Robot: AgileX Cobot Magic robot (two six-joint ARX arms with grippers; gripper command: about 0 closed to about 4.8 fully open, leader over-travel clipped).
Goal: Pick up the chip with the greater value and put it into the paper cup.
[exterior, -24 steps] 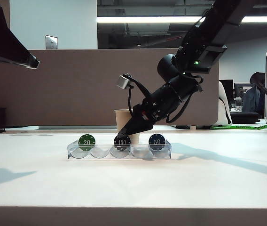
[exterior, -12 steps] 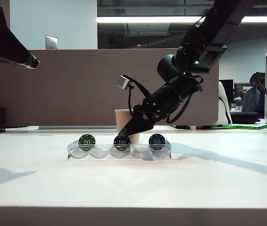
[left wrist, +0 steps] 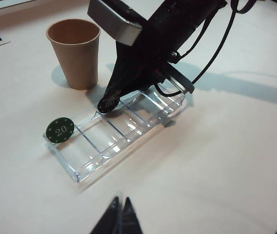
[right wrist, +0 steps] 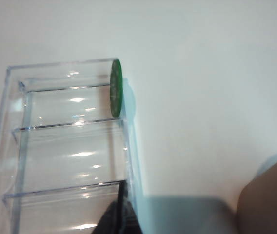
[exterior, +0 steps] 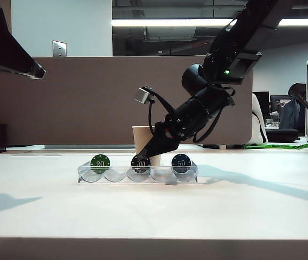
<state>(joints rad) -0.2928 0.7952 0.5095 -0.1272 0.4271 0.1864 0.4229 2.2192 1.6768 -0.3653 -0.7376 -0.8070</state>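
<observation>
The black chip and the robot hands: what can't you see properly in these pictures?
- Black 100 chip: its top hidden by the right hand in the exterior and left wrist views.
- 50 chip: hidden behind the right arm in the left wrist view.
- Paper cup: cut off by the right wrist view's edge.
- Left hand: only dark fingertips show.

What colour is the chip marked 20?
Green with white dots round its rim, clearest in the left wrist view.

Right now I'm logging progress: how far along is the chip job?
Done: right gripper has reached the black 100 chip in the clear tray and shut on it. In hand: the grasp, chip not lifted. Left: carry it to the paper cup and drop it. Left gripper hangs idle.
</observation>
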